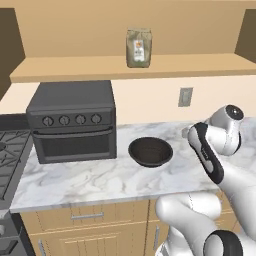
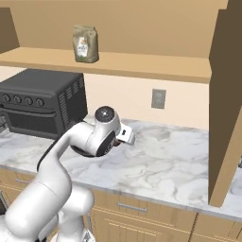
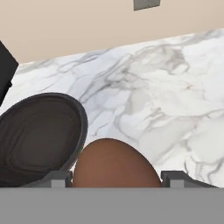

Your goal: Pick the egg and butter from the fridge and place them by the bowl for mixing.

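A brown egg (image 3: 116,164) is seen at the bottom of the hand view, seated between the two grey finger tips of the gripper (image 3: 116,179), one tip showing at each side of it. The jaws are set wide and appear closed against the egg's sides; the egg is thus taken to be grasped. Whether the egg rests on the surface below or is carried above it cannot be told.

Just beside the egg in the hand view, the dark brown-black bowl (image 3: 37,138) is observed, its glossy rim lying close to the egg's edge. The bowl's interior is seen to hold nothing. In the left base view the bowl (image 1: 150,151) is found standing upright on the white marble countertop (image 1: 95,180), near the right side of the dark grey countertop oven (image 1: 73,121). The hand end of the white arm (image 1: 207,150) is positioned just to the right of the bowl.

In the right base view the arm's wrist (image 2: 101,132) is bent over the countertop (image 2: 165,160), and the bowl is largely concealed behind it.

On the beige wall behind, a grey outlet plate (image 1: 185,97) is mounted. On the wooden shelf (image 1: 75,67) above the oven, a paper bag (image 1: 139,47) is standing upright. At the left edge, part of a stove grate (image 1: 10,155) is noted.
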You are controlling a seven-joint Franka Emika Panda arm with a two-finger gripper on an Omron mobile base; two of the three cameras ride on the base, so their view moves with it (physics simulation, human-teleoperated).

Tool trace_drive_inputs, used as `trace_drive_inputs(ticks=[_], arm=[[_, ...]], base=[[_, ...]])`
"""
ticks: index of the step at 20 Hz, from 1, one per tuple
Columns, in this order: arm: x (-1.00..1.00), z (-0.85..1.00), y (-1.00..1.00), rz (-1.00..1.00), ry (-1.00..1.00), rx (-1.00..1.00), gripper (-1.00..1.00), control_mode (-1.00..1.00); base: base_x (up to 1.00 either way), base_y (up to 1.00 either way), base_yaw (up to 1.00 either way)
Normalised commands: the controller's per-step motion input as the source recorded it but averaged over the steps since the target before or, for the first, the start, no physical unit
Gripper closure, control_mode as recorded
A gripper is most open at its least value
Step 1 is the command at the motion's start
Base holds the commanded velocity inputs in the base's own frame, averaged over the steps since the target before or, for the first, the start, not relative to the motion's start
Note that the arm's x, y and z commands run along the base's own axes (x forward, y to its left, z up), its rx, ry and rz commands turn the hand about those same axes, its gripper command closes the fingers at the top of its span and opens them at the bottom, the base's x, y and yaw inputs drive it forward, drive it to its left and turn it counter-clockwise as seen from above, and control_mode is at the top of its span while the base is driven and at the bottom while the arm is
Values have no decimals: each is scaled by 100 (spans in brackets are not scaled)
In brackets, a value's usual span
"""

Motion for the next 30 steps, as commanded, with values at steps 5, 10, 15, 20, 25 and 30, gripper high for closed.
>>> trace_drive_inputs(ticks=[5, 10, 15, 20, 25, 30], arm=[[51, -54, -7, 0, 3, 0, 100, -100], [55, -33, 0, 0, 4, 0, 100, -100], [36, -29, 2, 2, 5, 0, 100, -100], [4, -19, 2, 4, 6, 1, 100, -100], [12, -13, 0, 3, 0, 1, 100, -100], [33, -17, 0, 0, 2, 2, 100, -100]], base=[[0, 0, 0], [0, 0, 0], [0, 0, 0], [0, 0, 0], [0, 0, 0], [0, 0, 0]])
